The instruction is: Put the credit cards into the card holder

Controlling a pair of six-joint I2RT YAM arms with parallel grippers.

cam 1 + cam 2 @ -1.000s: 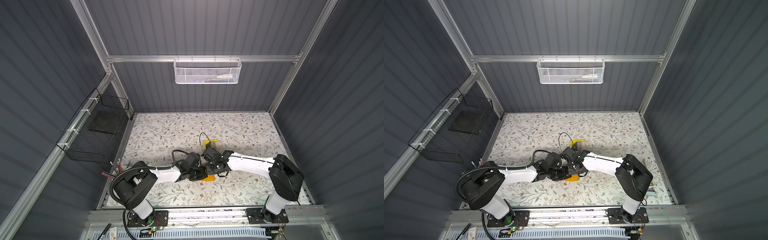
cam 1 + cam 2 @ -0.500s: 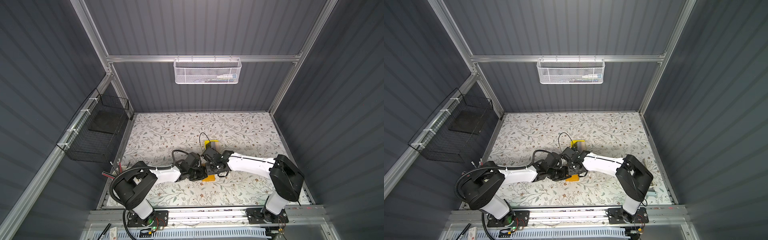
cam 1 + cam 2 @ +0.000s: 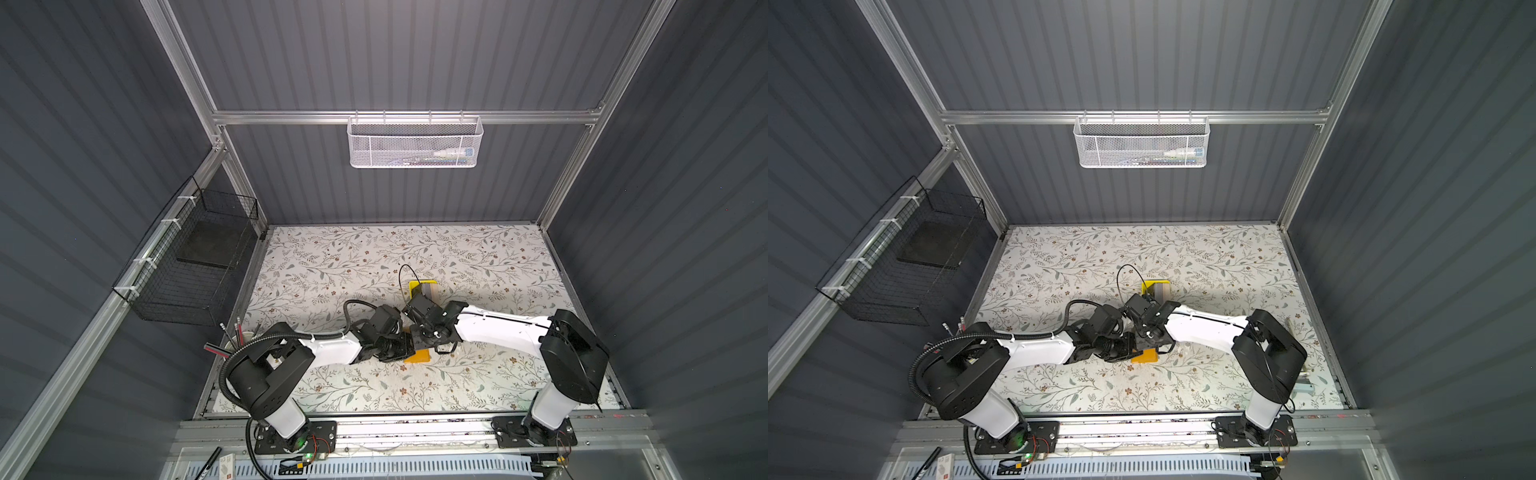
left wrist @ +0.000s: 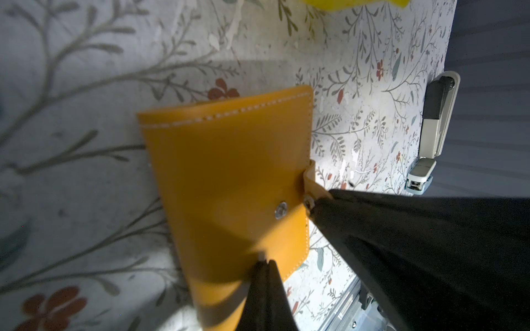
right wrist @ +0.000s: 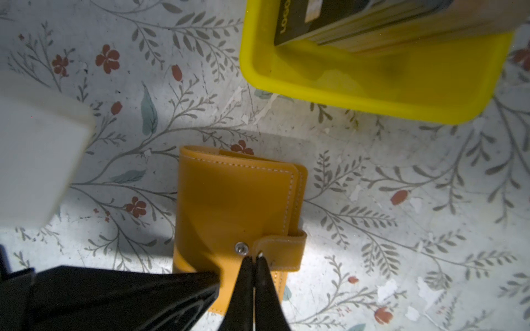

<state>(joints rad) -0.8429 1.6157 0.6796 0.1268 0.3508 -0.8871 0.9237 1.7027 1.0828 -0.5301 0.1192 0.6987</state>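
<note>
The card holder [image 5: 235, 206] is a mustard booklet wallet lying closed on the floral table, seen also in the left wrist view [image 4: 229, 177] and peeking out under both arms in both top views [image 3: 419, 356] [image 3: 1144, 356]. Its strap [image 5: 281, 249] is off the snap stud [image 5: 241, 248] and curls up. My right gripper [image 5: 254, 258] is shut on the strap's end. My left gripper [image 4: 265, 262] is shut, its tips resting on the cover near a corner. The credit cards [image 5: 358, 20] stand stacked in a bright-yellow tray [image 5: 372, 94], a black one in front.
The yellow tray [image 3: 415, 286] sits just behind the two grippers. A stapler [image 4: 436, 123] lies near the right wall. A cup of pencils [image 3: 232, 336] stands at the left edge. A black wire basket [image 3: 195, 266] and a white mesh basket [image 3: 415, 141] hang on the walls.
The right gripper's jaws have closed on the strap's end. Both arms have stayed almost where they were over the card holder.
</note>
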